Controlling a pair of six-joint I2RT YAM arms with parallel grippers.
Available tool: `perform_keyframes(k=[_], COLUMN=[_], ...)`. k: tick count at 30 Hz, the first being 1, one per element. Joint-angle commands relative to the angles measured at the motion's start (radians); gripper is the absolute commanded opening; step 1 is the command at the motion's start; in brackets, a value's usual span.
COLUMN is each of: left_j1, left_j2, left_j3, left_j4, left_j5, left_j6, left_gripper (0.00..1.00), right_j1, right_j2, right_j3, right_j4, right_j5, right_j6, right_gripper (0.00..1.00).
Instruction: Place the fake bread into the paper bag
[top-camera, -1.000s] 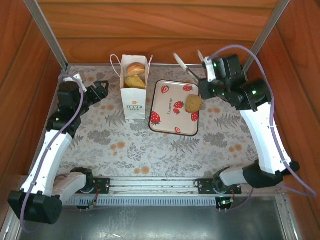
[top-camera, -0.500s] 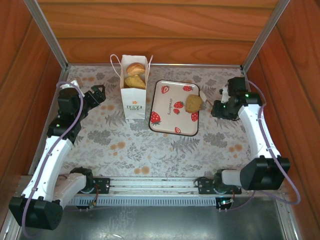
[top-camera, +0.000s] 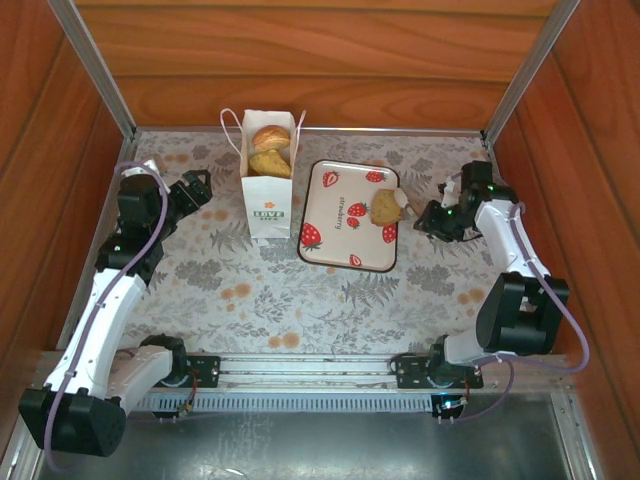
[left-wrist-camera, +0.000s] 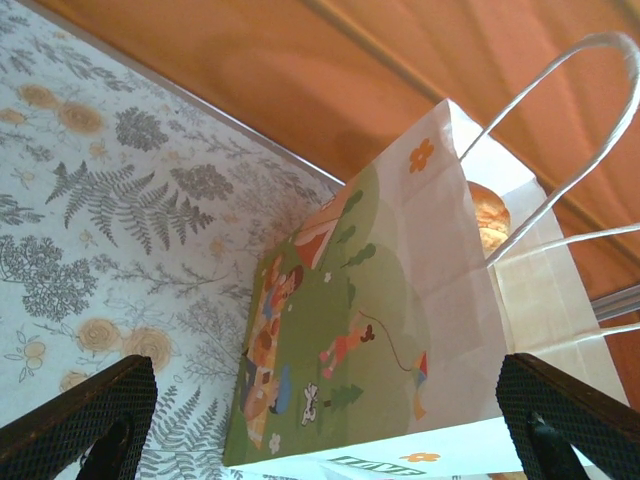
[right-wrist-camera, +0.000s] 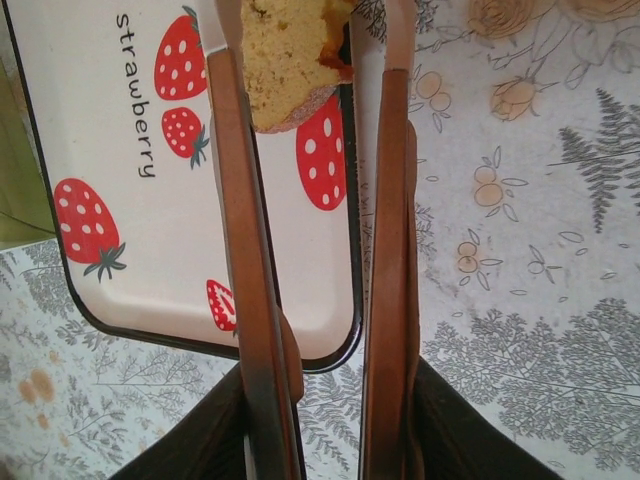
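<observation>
The right claw reached in over the right rim of the white strawberry tray. Its two brown fingers stood narrow on either side of one golden piece of fake bread, which lay on the tray near that rim. In the right wrist view the piece touched the finger that lay over the tray. A thin gap showed between it and the finger along the rim, so the claw was not clamped on it. The paper bag stood upright on the floral bench just left of the tray. Two more pastries sat in its open mouth, a round bun behind a darker piece. The left claw hung to the left of the bag and apart from it. Its black fingertips were spread wide and held nothing, and the bag's picture-printed side faced it.
</observation>
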Motion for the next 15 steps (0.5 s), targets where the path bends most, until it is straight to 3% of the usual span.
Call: perform_keyframes(k=[1,15], left_j1=[0.006,0.005], left_j2=[0.01,0.028], left_j3=[0.012,0.017], left_j4=[0.019,0.018], left_j5=[0.014,0.019], left_j6=[-0.007,-0.009], left_gripper=[0.93,0.93], right_j1=[-0.009,-0.01], right_j2=[0.027,0.035], right_j3=[-0.002,0.005], right_j4=[0.014,-0.01], right_j5=[-0.057,-0.01], right_j6=[-0.006,-0.02], right_gripper=[0.36,0.25])
